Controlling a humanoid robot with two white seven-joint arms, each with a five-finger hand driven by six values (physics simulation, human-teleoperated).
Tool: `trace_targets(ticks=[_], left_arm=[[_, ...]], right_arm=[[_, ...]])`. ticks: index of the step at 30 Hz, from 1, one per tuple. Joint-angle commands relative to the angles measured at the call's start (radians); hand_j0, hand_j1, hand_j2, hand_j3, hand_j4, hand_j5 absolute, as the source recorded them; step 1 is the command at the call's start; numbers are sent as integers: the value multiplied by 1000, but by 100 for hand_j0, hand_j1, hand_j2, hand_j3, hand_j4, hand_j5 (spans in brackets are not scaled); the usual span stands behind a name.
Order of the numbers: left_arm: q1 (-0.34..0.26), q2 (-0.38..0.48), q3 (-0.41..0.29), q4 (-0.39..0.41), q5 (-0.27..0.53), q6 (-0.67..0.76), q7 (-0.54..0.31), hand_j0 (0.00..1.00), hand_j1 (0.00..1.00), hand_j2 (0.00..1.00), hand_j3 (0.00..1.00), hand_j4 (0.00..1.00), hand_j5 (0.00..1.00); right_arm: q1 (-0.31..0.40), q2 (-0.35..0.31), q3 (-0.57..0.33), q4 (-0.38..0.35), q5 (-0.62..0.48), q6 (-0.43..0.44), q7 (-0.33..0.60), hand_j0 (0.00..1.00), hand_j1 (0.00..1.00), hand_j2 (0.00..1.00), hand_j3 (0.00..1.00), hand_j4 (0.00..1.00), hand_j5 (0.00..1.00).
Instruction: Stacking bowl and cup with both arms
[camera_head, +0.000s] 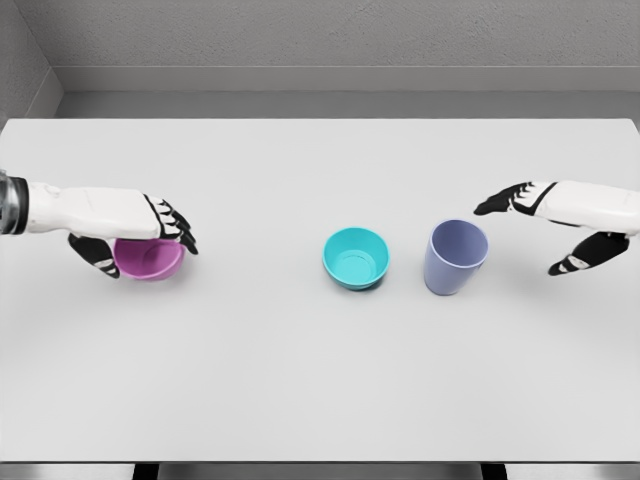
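Note:
A pink bowl (150, 260) sits on the white table (320, 380) at the left. My left hand (140, 238) lies over it, fingers curled across its far rim and thumb at its left side, grasping it. A teal bowl (355, 258) stands upright near the middle. Just right of it stands a lavender cup (456, 257), upright and open at the top. My right hand (545, 232) hovers to the right of the cup, apart from it, fingers spread with the thumb lower down, holding nothing.
The table runs the full width of the view, with its front edge near the bottom and a grey wall (340, 40) behind its back edge. Bare surface lies between the pink bowl and the teal bowl.

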Motion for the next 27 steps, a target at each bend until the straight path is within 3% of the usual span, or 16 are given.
trace_targets(ticks=[1,10,14,18,27], left_arm=[[-2,-20,2,0,-6,3,0,85,85,85,85,85,85],[-14,-58,2,2,-11,3,0,81,81,81,81,81,81],[-20,-63,2,0,-11,3,0,81,81,81,81,81,81],[-28,-78,2,-1,-11,3,0,81,81,81,81,81,81],[-48,-137,1,0,-11,3,0,81,81,81,81,81,81]], right_arm=[[-2,-2,0,3,-4,2,43,100,100,100,100,100,100],[-48,6,0,8,-10,2,43,100,100,100,100,100,100],[-61,18,0,11,-10,67,43,100,100,100,100,100,100],[-75,66,3,65,-4,96,43,100,100,100,100,100,100],[-104,49,57,65,-36,104,43,100,100,100,100,100,100]])
